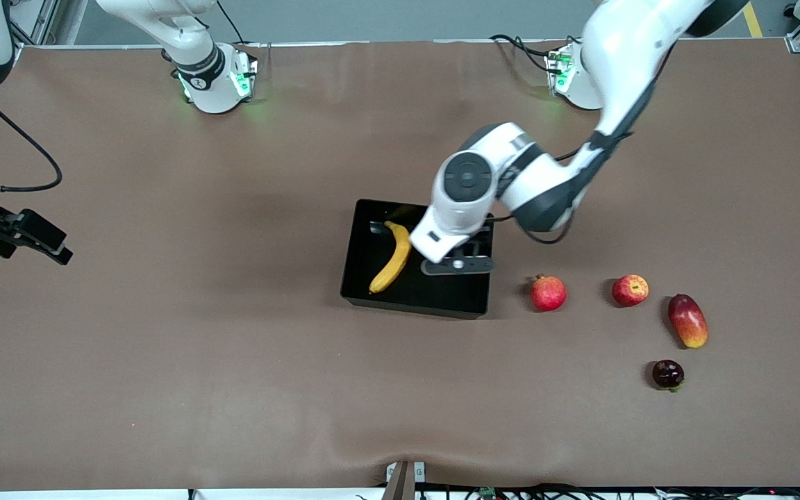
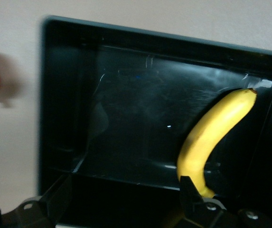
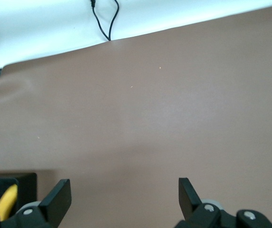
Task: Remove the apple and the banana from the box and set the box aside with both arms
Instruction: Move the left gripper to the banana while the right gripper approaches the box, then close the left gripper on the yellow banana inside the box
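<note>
We see the long curved yellow banana (image 1: 392, 258) lying in the shallow glossy black plastic tray (image 1: 473, 305) on the brown surface (image 1: 233, 347). Our left pincer (image 2: 125, 197) hangs over the tray, fingers apart, holding nothing. The small round red apple with yellow patches (image 1: 630, 289) rests beside the tray toward the left arm's end. Our right pincer (image 3: 125, 197) waits apart, open, toward the right arm's end.

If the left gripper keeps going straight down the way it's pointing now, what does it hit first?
Most likely the bare floor of the black tray. The left gripper hangs open over it, and the banana lies off to one side by a fingertip, so a graze is possible; depth is unclear.
</note>
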### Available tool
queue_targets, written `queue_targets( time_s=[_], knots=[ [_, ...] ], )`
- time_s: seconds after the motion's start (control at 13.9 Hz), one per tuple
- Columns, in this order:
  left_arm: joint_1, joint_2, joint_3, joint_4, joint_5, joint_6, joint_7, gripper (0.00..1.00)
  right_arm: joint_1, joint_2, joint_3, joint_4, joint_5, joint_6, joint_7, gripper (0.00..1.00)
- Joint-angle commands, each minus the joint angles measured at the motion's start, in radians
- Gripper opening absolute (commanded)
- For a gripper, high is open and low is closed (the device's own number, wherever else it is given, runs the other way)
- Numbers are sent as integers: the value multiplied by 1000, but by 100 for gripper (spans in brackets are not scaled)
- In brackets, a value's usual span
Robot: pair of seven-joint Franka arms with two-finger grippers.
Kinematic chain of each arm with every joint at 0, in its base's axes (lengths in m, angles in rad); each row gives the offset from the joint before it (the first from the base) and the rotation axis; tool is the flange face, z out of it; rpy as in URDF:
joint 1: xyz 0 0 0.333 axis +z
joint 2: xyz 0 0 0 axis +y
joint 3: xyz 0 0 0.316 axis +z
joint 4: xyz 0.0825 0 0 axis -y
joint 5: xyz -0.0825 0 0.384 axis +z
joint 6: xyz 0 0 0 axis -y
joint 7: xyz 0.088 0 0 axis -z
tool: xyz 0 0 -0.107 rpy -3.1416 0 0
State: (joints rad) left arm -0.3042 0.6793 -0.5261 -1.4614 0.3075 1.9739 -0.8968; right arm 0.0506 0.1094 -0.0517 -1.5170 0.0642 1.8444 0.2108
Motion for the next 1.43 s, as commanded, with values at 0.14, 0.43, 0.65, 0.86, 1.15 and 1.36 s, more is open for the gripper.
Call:
queue_targets(
  time_s=[0.14,0.43,0.65,0.86,1.15,1.36],
  knots=[
    [-223,146,175,158,16,57,-56,100,63,18,3,5,14,-4,231,100],
    [-246,203,182,158,16,126,-68,100,83,55,4,6,37,4,341,100],
    [-260,244,182,156,19,151,-116,100,97,84,3,6,34,6,348,100],
    [-268,259,187,151,22,151,-117,100,129,148,3,6,19,48,346,100],
    [-273,266,187,150,22,151,-117,53,143,196,3,0,19,85,343,100],
    [-271,260,187,151,22,151,-111,0,166,234,3,-3,-33,84,340,100]
  ],
)
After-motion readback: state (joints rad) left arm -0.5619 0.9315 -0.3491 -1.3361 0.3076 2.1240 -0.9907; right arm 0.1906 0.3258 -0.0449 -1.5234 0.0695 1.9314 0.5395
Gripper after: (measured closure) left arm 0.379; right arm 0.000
